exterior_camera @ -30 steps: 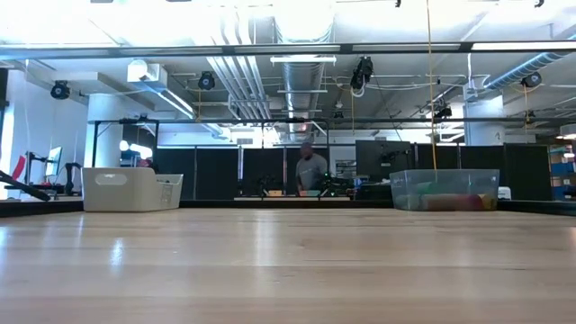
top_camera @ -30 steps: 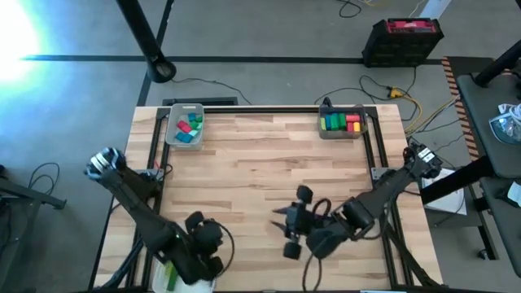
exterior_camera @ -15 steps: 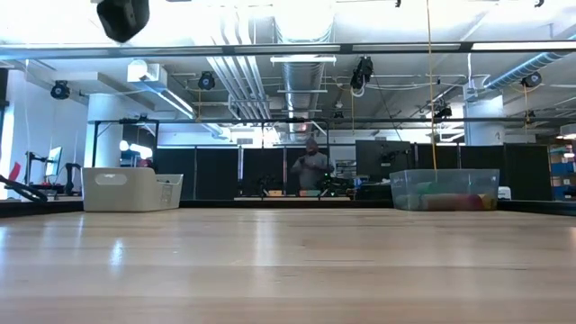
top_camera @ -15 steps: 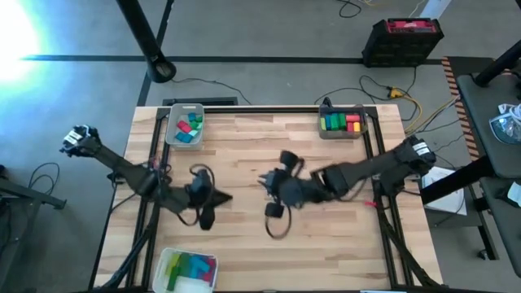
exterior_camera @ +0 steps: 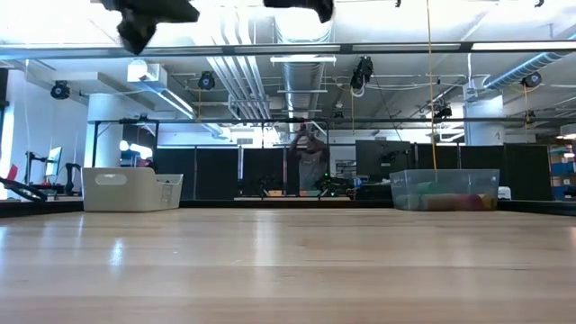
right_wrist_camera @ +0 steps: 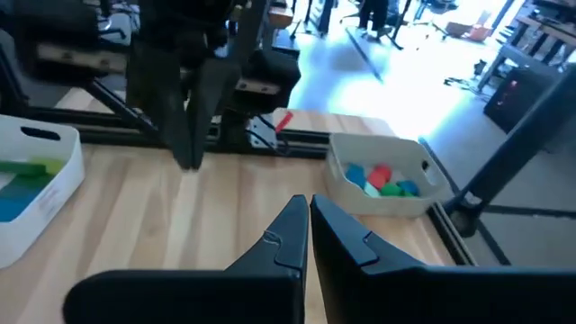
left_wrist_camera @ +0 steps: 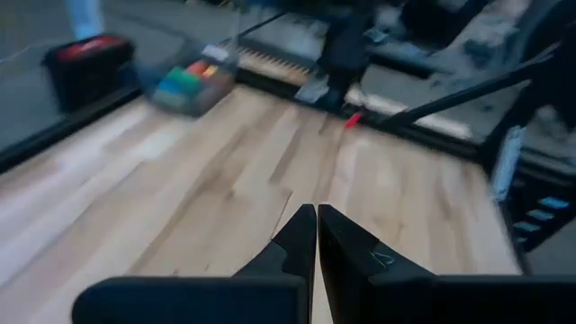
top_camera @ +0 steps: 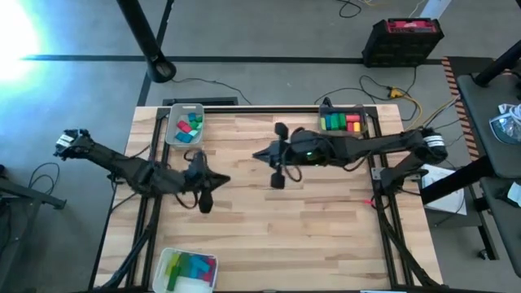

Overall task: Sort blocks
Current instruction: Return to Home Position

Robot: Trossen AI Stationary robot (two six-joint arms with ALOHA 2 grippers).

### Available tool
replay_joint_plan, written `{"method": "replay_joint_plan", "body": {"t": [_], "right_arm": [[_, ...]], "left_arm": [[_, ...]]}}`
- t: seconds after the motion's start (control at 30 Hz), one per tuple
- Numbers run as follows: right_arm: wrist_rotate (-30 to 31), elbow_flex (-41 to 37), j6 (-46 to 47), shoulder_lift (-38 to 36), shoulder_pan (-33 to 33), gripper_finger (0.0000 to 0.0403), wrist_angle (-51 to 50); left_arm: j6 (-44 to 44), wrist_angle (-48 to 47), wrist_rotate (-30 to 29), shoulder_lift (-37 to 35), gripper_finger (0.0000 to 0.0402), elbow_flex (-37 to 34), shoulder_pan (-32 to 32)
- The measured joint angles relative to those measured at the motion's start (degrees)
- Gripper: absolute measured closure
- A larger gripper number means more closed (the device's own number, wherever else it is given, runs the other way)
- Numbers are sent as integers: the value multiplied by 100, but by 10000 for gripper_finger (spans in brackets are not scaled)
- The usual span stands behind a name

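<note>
White plastic sits nearest: the white bin (top_camera: 189, 251) at the table's near edge holds the long blocks (top_camera: 194, 268), green, blue and yellow, lying side by side, and neither arm is over it. Further in, the left gripper (left_wrist_camera: 317, 216) and the right gripper (right_wrist_camera: 307, 205) hang above mid-table, pointing at each other and not far apart. Each has its dark fingers pinched together with nothing between them. Since you are homing, draw each arm back toward its own side before you lower anything. Keep the fingers closed and watch the loose cable loops at both wrists. The right forearm runs just in front of the clear tray (top_camera: 342, 135), so lift it away rather than sweeping sideways. The table (top_camera: 269, 228) is laminated pale wood in narrow strips with a soft sheen, framed by black metal rails, and I see no stray block on it. At the far edge, the grey tray (top_camera: 171, 130), with rounded corners, holds teal, red and green blocks (top_camera: 190, 126). The see-through tray holds green, yellow and red blocks (top_camera: 342, 122) in a row. All look hard, smooth and square-edged. Beyond the table, a person (exterior_camera: 308, 162) stands in the room.
</note>
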Motion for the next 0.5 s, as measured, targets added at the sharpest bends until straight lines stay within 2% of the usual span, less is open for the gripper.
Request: {"method": "replay_joint_plan", "body": {"t": [0.17,0.23,0.37,0.5], "right_arm": [[168,-901,235,-1094,-42,393,87],[193,-1283,176,-1573,-38,392,48],[199,-1971,327,-2476,-30,390,-391],[398,-2405,477,-3163,-67,390,-1477]], "left_arm": [[1042,1248,1661,-379,402,-556,1280],[1271,1443,2109,-482,402,-733,1805],[1280,1451,2126,-512,402,-957,2545],[1261,1016,2079,-458,402,-1028,2907]]}}
